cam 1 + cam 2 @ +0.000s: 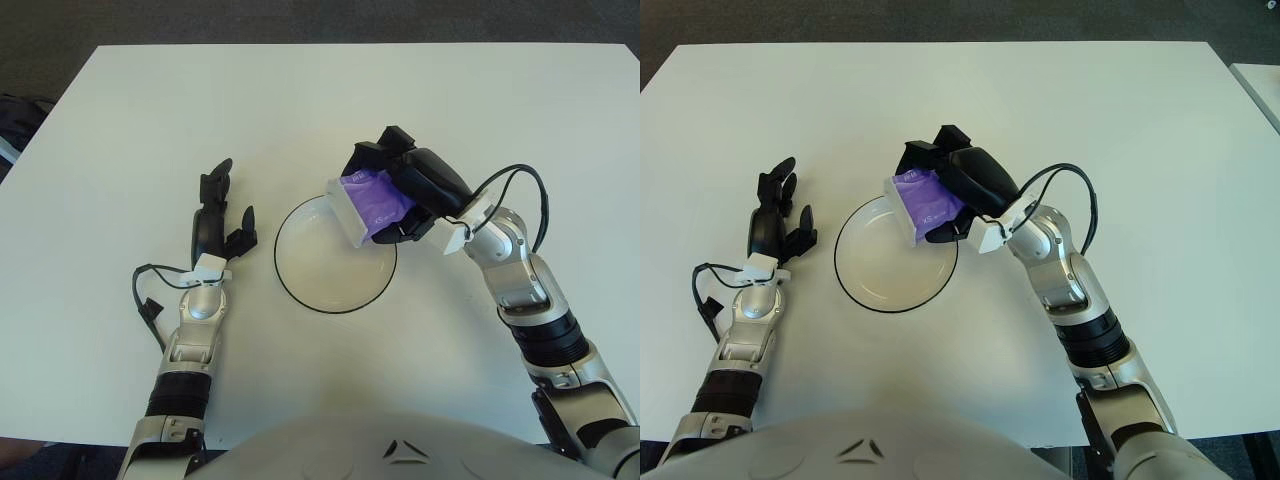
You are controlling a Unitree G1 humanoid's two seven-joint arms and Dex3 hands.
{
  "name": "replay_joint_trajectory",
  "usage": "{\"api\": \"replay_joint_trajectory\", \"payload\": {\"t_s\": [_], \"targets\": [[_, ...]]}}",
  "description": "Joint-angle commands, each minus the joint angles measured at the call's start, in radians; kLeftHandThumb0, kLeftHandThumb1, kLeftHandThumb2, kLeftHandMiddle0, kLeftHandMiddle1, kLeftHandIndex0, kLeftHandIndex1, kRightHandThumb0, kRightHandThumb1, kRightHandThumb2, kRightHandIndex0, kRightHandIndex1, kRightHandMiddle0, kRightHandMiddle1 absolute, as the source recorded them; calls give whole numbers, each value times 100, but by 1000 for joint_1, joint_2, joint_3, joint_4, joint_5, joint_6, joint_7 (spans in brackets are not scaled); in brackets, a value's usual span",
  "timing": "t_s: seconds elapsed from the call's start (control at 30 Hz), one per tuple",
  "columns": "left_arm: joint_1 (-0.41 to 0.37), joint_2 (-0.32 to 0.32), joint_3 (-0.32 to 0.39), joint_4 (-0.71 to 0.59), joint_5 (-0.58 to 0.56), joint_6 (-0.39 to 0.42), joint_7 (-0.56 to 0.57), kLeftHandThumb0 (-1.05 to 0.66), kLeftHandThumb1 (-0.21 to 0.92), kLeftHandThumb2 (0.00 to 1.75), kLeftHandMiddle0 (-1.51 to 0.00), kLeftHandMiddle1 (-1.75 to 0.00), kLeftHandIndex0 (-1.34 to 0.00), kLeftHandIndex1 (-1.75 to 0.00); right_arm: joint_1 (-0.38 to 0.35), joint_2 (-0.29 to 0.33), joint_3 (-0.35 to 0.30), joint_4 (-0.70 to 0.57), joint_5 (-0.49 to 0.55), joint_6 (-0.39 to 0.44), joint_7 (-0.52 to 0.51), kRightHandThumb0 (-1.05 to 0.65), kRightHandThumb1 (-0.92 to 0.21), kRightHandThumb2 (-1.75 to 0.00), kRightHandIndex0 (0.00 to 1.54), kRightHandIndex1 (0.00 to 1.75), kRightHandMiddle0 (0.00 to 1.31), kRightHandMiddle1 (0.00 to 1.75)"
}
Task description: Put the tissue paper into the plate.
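The tissue paper (366, 199), a purple pack with a white end, sits clamped in your right hand (405, 193), its white end sticking out past the fingers toward the left and tipped a little downward. That white end hangs over the upper right rim of the plate (300, 291), while the purple body behind it, along with the palm, lies just outside the rim. I cannot tell from either eye view whether the pack's low corner touches the rim or clears it, so treat it as close. To do this step well, carry the hand further in over the plate's middle before you let go, so the whole pack is above the white floor of the plate and not straddling the edge; a pack released here would likely tip on the rim and slide onto the table (480, 110). Lower it until the leading end is near the plate's floor, level the wrist so the pack lies flat, then spread the fingers and lift straight up so nothing drags it back out. The pack looks soft and light, so it should settle where dropped if the fall is short. Your left hand (222, 218) shows on the far side of the plate from the working hand, fingers loosely spread and holding nothing, near the plate's left rim but apart from it.
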Motion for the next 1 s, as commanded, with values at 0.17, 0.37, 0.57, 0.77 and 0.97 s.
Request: {"api": "replay_joint_trajectory", "payload": {"t_s": [0.17, 0.37, 0.57, 0.77, 0.97], "targets": [[98, -20, -13, 104, 18, 14, 8, -70, 92, 75, -30, -5, 0, -71, 18, -11, 1, 13, -3, -50, -12, -6, -28, -130, 118, 175, 93, 175], [96, -19, -14, 104, 11, 18, -1, -69, 92, 74, -30, -5, 0, -71, 28, -4, 12, 28, 5, -85, -15, -6, -29, -129, 116, 175, 92, 175], [92, -18, -16, 108, 9, 16, -6, -70, 92, 75, -30, -5, 0, -72, 34, 4, 35, 42, 25, -120, -2, -6, -30, -129, 115, 175, 92, 175], [86, -13, -14, 124, 4, 3, -11, -70, 92, 76, -29, -5, 0, -73, 34, 11, 58, 48, 24, -165, -6, -6, -31, -129, 115, 175, 91, 175], [82, -10, -13, 133, 6, -4, -7, -70, 92, 77, -28, -4, 0, -74, 25, 13, 68, 54, 24, -197, -1, -6, -32, -128, 115, 175, 91, 175]]}}
